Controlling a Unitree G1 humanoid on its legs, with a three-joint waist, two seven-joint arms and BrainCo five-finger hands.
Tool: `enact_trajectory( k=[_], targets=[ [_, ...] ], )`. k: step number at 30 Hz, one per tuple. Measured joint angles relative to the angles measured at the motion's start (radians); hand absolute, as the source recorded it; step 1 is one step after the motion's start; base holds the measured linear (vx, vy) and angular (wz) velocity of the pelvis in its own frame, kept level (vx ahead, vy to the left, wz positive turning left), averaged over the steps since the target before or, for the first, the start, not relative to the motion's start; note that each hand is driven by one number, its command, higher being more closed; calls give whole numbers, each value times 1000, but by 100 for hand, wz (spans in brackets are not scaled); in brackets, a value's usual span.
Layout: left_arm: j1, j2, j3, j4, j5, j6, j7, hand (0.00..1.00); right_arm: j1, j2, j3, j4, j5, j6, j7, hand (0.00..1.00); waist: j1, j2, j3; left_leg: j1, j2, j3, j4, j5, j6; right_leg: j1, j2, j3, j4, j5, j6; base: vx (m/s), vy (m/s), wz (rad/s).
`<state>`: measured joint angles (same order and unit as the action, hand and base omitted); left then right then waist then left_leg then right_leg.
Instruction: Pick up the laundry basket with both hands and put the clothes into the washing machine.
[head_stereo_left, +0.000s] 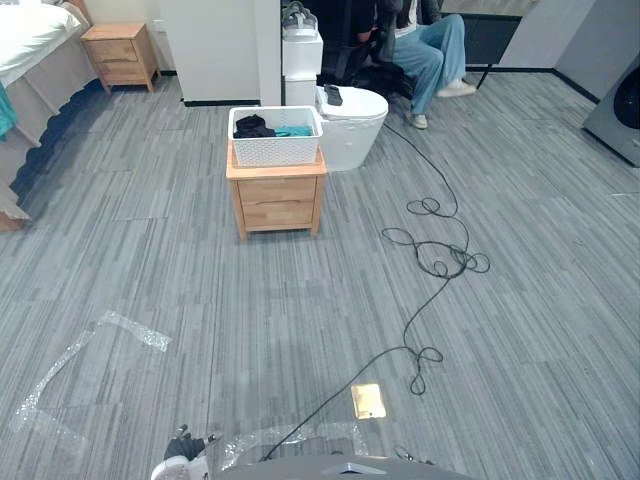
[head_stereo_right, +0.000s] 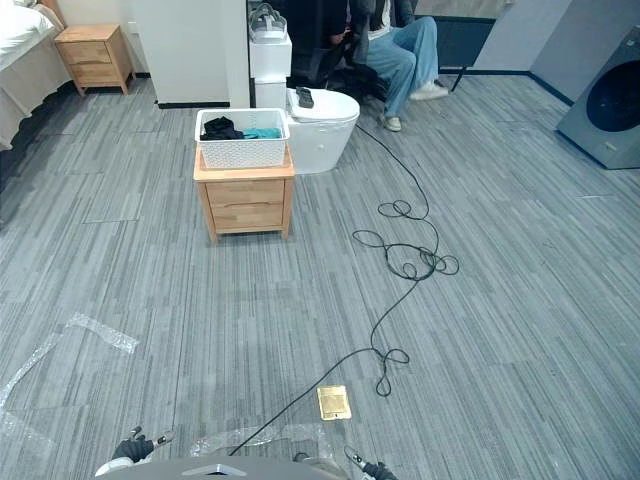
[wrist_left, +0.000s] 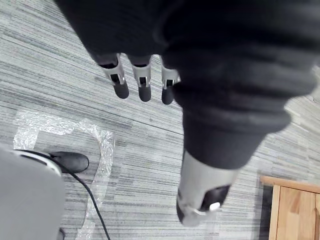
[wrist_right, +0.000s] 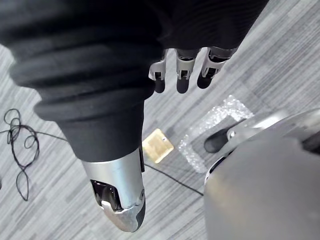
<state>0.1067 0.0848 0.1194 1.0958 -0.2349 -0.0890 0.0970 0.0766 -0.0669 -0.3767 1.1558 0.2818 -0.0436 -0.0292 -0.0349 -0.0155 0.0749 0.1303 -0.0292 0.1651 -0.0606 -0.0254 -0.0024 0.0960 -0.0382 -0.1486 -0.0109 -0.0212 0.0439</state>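
Walk up close first, then reach to each side of the laundry basket (head_stereo_left: 275, 150). Holding and touching nothing right now: left hand (wrist_left: 142, 82) and right hand (wrist_right: 182, 77), fingers loose and straight. Far ahead of both hands, basket with clothes (head_stereo_left: 255, 127) on a wooden tabletop (head_stereo_left: 276, 173). Washing machine (head_stereo_right: 605, 100) far off past the right hand.

Fig. 1. Ahead of me, the laundry basket (head_stereo_left: 275, 150) sits on 1 bedside cabinet (head_stereo_left: 277, 205), with the clothes (head_stereo_left: 255, 127) inside it. Just behind it to the right stands a rounded unit (head_stereo_left: 352, 125), and a seated person (head_stereo_left: 432, 50) is behind that. Far left: the bed (head_stereo_left: 30, 35) beside a 2nd cabinet (head_stereo_left: 120, 55) (by the back wall). Far right: the washing machine (head_stereo_right: 605, 100). Nearest me: a floor plate (head_stereo_left: 368, 401).
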Motion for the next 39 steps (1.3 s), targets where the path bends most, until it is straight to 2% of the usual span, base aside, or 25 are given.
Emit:
enact_trajectory(
  k=[19, 35, 37, 38, 39],
  targets=[
    [-17, -15, 6, 26, -38, -2, -17, 0, -12, 1, 1, 0, -1, -2, 0, 0, -4, 1, 9, 17, 4, 2, -23, 10, -10, 16, 5, -7, -10, -2, 3, -34, -23, 0],
    [-25, -5, 8, 36, -47, -2, -17, 0, -21, 7, 12, 1, -11, 0, 1, 0, -5, -14, 16, -1, 5, 20, -25, 10, -10, 8, 8, -1, -40, 15, 5, -27, -19, -1],
    [-32, -4, 10, 36, -46, -1, -17, 0, -29, 9, 10, 1, -10, 0, 1, 0, -6, -17, 33, -7, 3, 15, -25, 6, -8, -9, 1, -10, 7, -10, 31, -38, -13, 10],
    [-35, -2, 9, 36, -46, -1, -18, 0, -30, 9, 9, 0, -6, 0, 1, 0, -8, -21, 40, -11, 2, 9, -25, -3, -3, -40, -9, -25, 71, -44, 49, -20, 7, 32],
    [-38, -2, 6, 35, -46, -1, -17, 0, -33, 8, 4, -2, 5, -1, 1, 0, -17, -16, 53, -8, 6, 3, -25, -14, 15, -107, -33, -60, 239, -89, 83, -10, 25, 33]
  ],
)
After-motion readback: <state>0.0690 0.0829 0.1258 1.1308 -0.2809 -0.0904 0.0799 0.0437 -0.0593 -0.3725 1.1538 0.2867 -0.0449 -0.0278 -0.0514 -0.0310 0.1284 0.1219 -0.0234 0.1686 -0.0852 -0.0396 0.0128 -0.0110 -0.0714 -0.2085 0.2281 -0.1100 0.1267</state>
